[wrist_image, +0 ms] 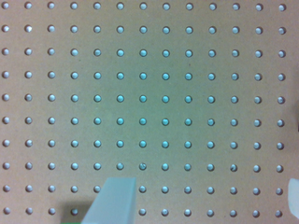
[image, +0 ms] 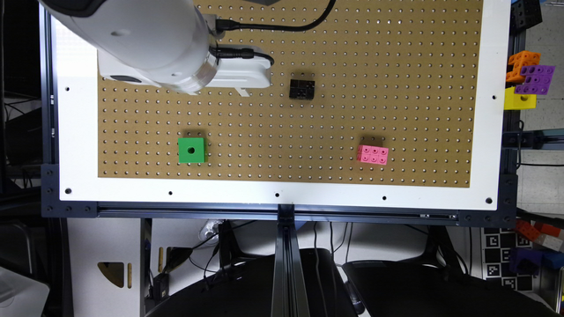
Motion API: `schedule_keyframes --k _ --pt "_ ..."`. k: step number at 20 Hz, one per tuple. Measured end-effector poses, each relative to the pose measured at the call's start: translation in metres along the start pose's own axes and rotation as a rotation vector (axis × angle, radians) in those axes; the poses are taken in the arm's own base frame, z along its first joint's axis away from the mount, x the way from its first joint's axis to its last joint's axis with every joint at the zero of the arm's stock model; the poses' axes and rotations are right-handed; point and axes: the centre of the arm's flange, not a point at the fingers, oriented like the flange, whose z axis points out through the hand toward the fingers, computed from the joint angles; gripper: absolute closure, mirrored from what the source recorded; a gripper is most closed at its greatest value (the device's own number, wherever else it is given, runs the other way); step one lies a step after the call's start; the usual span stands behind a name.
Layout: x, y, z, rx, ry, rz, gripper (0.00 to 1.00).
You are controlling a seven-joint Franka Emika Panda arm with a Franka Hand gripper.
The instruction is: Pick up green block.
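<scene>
The green block (image: 191, 150), a small bright green cube with a round dark hole in its top face, sits on the brown pegboard (image: 308, 132) toward the exterior view's left, near the board's front edge. My gripper (image: 242, 90) hovers over the board farther back and a little to the exterior view's right of the block, well apart from it. In the wrist view my gripper (wrist_image: 203, 200) is open: one pale finger (wrist_image: 114, 200) and the edge of the other (wrist_image: 294, 196) stand wide apart, with bare pegboard (wrist_image: 149, 93) between them.
A black block (image: 302, 89) lies on the board just to the exterior view's right of the gripper. A pink studded block (image: 372, 154) sits near the front right. The white frame (image: 282, 193) borders the board. Orange, purple and yellow blocks (image: 526, 79) hang off its right edge.
</scene>
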Motion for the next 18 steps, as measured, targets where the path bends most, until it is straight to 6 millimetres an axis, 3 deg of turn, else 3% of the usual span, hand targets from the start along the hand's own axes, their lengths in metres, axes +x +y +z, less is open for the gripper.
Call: schedule_keyframes --k 6,12,18 --pt "0.006 0.007 -0.001 0.000 0.003 0.017 0.00" --pt "0.039 0.021 -0.002 0.004 0.021 0.032 0.00" --pt "0.067 0.013 0.007 0.008 0.027 0.034 0.00"
